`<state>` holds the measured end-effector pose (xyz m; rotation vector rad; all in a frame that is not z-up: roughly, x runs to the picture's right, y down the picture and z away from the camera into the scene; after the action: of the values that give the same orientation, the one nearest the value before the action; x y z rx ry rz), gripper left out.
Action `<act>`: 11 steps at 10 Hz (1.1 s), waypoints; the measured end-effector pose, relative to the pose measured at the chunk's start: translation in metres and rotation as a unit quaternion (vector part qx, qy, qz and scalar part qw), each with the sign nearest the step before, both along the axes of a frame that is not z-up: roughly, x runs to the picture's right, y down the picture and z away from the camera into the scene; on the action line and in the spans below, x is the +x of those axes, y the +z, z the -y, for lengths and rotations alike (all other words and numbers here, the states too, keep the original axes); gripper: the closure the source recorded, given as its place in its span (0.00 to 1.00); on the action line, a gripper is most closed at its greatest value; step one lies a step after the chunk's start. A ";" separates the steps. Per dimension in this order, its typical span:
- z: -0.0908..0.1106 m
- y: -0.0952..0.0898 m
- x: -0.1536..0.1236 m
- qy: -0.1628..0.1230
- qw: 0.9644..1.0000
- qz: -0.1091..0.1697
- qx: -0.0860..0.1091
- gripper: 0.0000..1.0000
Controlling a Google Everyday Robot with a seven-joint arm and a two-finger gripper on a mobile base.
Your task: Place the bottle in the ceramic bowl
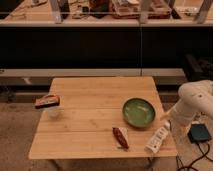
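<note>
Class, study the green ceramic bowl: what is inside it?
Nothing shows inside the ceramic bowl; its green inside looks bare. The bottle lies outside it on the table, beside the gripper at the table's right edge. Whatever is beneath the bowl is covered.

The pincer [168,120] hovers near the bottle [157,139], beside the ceramic bowl [139,111].

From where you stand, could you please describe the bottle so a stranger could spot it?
On the wooden table, go to the near right corner, in front of the green ceramic bowl, where the gripper hangs by the edge. The bottle lies there: slim, white, labelled, unlike the dark red packet beside it.
</note>
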<state>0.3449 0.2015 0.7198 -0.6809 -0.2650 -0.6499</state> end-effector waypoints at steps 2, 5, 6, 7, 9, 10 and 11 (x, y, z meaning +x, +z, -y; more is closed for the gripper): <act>-0.020 0.009 -0.009 0.011 1.000 0.015 0.000 0.31; -0.039 0.020 -0.022 0.015 0.999 0.041 -0.001 0.31; -0.044 0.025 -0.027 0.013 0.999 0.050 -0.003 0.31; -0.050 0.031 -0.034 0.012 0.998 0.061 -0.004 0.31; -0.055 0.038 -0.040 0.008 0.997 0.074 -0.003 0.32; -0.059 0.043 -0.045 0.003 0.997 0.081 -0.003 0.40; -0.062 0.046 -0.047 -0.002 0.996 0.084 -0.004 0.48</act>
<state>0.2974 0.2631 0.7656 -0.6352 -0.4228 -0.7106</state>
